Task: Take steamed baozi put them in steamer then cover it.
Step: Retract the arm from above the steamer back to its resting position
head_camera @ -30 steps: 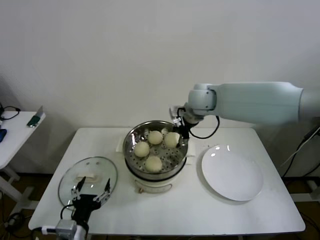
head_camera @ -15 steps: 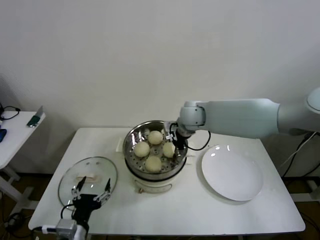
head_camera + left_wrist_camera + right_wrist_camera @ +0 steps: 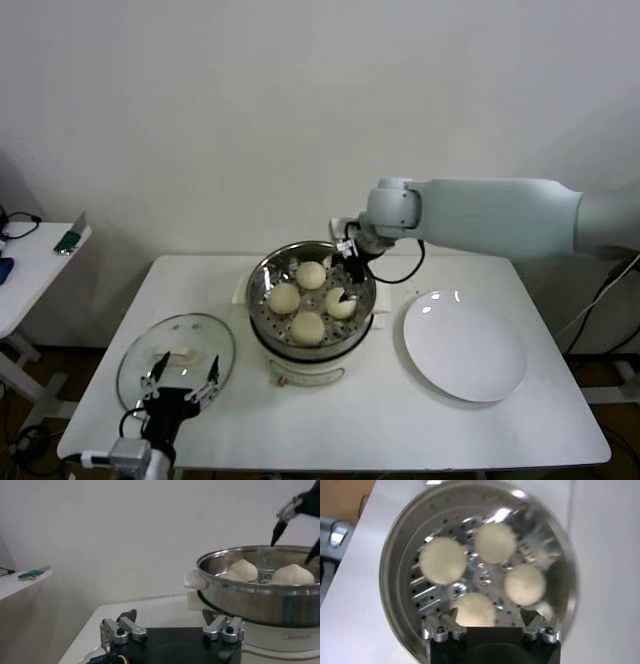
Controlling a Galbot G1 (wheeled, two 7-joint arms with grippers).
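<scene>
Fingers of right gripper spread, empty; wrist view shows four baozi in steamer.

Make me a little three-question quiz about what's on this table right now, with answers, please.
1. How many steamed baozi lie in the steamer?
2. True or false: the cover sits on the steamer.
3. Which gripper hangs above the steamer: A) the left gripper or B) the right gripper?

Key:
1. Four; the plate holds none.
2. False; it lies on the table on the steamer's left, by the open left gripper.
3. B; it is open and holds nothing.
</scene>
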